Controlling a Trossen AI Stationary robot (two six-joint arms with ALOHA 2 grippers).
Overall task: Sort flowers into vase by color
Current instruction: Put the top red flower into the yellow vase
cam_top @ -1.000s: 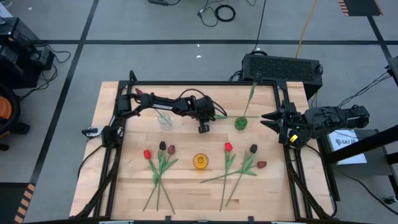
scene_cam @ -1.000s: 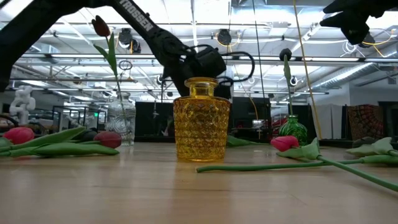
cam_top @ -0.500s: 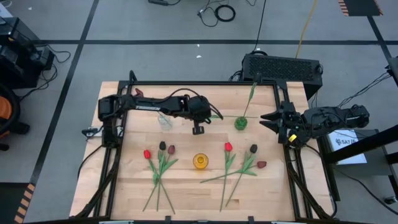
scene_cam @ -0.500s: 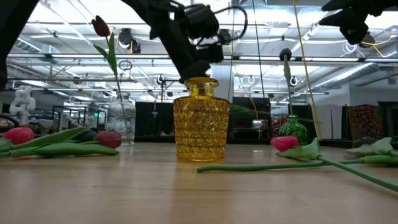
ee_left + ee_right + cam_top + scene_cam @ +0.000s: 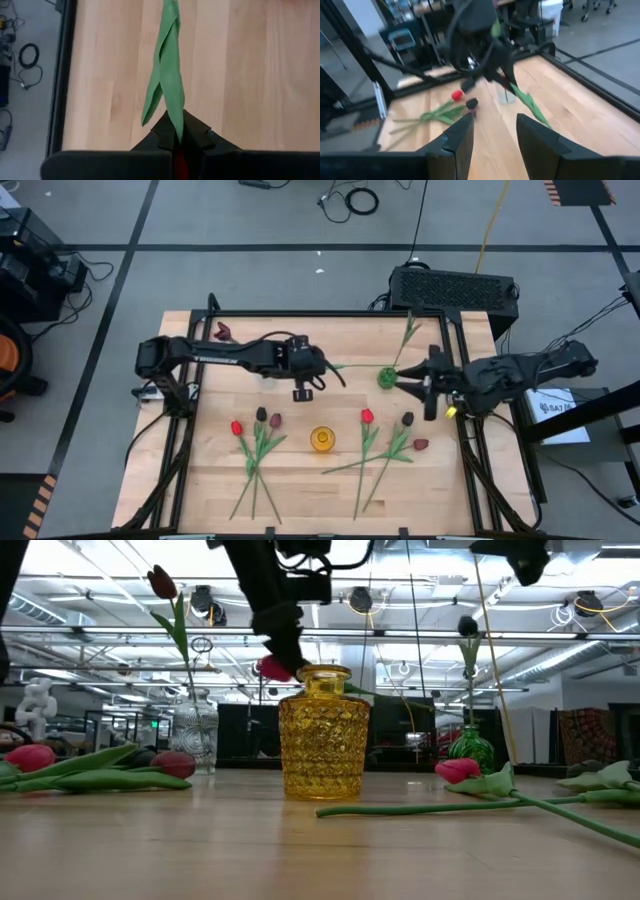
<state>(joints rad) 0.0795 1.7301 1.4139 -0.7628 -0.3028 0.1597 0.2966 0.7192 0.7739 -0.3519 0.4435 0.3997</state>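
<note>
The whole table (image 5: 300,480) is seen from far above, looking straight down, while it is seen from right at the wood's height, looking level into the room. The yellow vase (image 5: 323,732) is shown close up there and small from above. From each wrist, the wood is looked at past that arm's own dark fingers (image 5: 455,145).

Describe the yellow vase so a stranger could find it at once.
Start at the wooden table and look along its middle line, in the row of loose tulips. The small amber-yellow textured glass vase stands between the two flower bunches; unlike the clear glass vase and green glass vase behind, it holds no flower.
</note>
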